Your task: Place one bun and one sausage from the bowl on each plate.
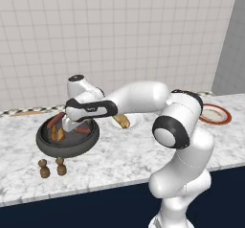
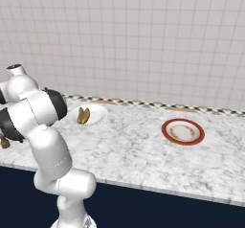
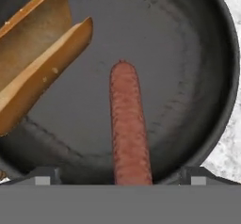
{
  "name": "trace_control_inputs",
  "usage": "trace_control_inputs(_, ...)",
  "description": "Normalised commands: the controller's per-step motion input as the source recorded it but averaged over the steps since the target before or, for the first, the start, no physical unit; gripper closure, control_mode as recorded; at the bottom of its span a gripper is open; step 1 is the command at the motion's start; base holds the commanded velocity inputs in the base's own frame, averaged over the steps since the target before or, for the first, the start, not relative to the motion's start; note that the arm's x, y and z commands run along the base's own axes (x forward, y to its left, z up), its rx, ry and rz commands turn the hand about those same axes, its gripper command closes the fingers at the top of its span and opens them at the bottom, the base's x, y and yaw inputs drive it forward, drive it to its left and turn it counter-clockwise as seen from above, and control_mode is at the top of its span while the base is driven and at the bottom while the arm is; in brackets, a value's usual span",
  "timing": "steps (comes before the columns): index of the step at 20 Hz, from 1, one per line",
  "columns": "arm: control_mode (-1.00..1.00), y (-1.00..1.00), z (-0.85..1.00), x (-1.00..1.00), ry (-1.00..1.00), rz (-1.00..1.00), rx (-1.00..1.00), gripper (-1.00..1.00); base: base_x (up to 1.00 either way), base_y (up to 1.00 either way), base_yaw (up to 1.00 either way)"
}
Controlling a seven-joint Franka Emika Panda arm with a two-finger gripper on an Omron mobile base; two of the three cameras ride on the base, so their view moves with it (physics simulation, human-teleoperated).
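The arm reaches out to its left, with the gripper (image 1: 76, 125) low over the bowl (image 1: 45, 143) on the marble counter (image 1: 143, 150). From the hand's own view, the 2 fingertips (image 3: 44, 176) stand wide apart at either side of a sausage (image 3: 128, 129) that lies lengthwise between them on the bowl's floor. They hold nothing yet, and I cannot tell whether they touch it. A split bun (image 3: 33, 58) lies just beside the sausage, and another sausage (image 1: 56, 119) rests near the far rim.

The white plate (image 2: 98, 113) already has a bun (image 2: 83, 115) on it but no sausage that I can see. The red-rimmed plate (image 2: 183, 131) sits well apart to the right, bare. So the step in hand looks like picking a sausage, probably for the white plate.

The next move calls for dropping a little further, closing on the sausage's middle without nudging the bun, then lifting clear of the thick rim. 2 small brown shakers (image 1: 52, 167) stand in front of the bowl.
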Motion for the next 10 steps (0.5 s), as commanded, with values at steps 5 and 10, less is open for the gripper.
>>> trace_control_inputs(5, -1.00, 0.01, -0.51, 0.14, 0.00, 0.00, -0.02, -1.00, 0.00, 0.00, 0.00)
trace_control_inputs(10, -1.00, 0.00, -0.35, 0.00, 0.00, 0.00, -0.02, -1.00, 0.00, 0.00, 0.00)
